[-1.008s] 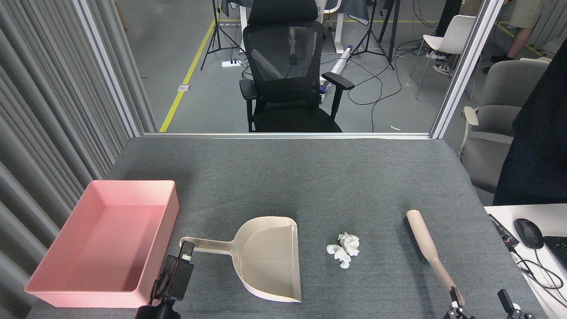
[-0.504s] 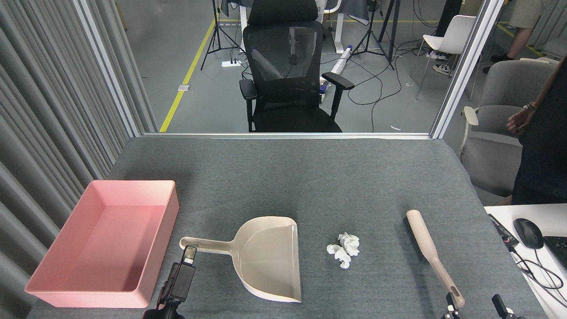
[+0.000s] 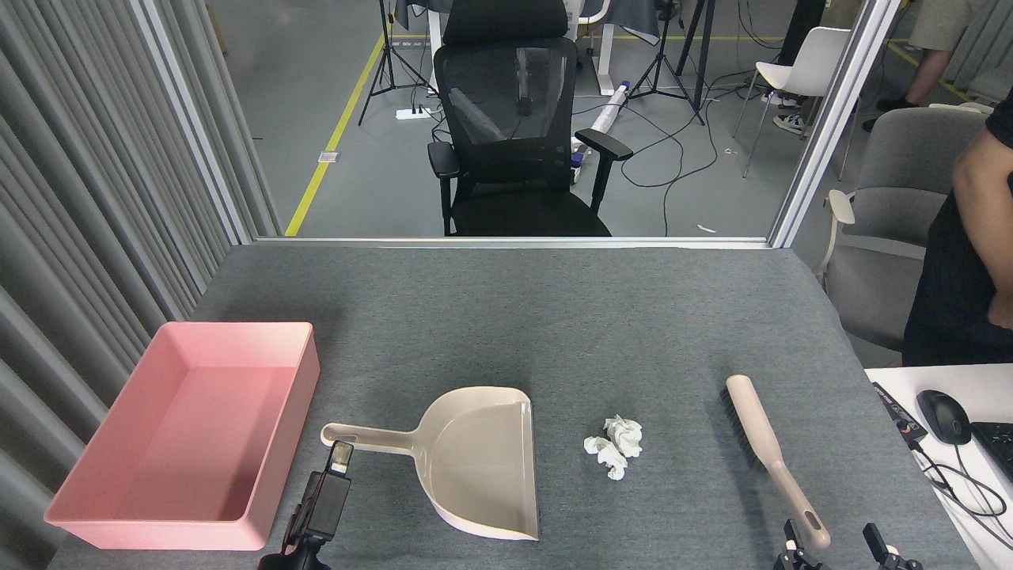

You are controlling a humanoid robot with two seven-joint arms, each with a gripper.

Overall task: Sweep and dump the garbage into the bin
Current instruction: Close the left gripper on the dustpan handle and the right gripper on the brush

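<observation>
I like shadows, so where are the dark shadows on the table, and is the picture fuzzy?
Head view: sharp, evenly lit. A soft shadow lies beyond the dustpan; a thin one hugs the brush's left side, and one sits beside the pink bin. The tissue wads barely cast any.

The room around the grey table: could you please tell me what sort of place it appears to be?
Probably a lab or studio workspace for recording. Light stands and loose cables sit on the floor behind a black office chair, and a desk with a computer mouse stands at the right.
</observation>
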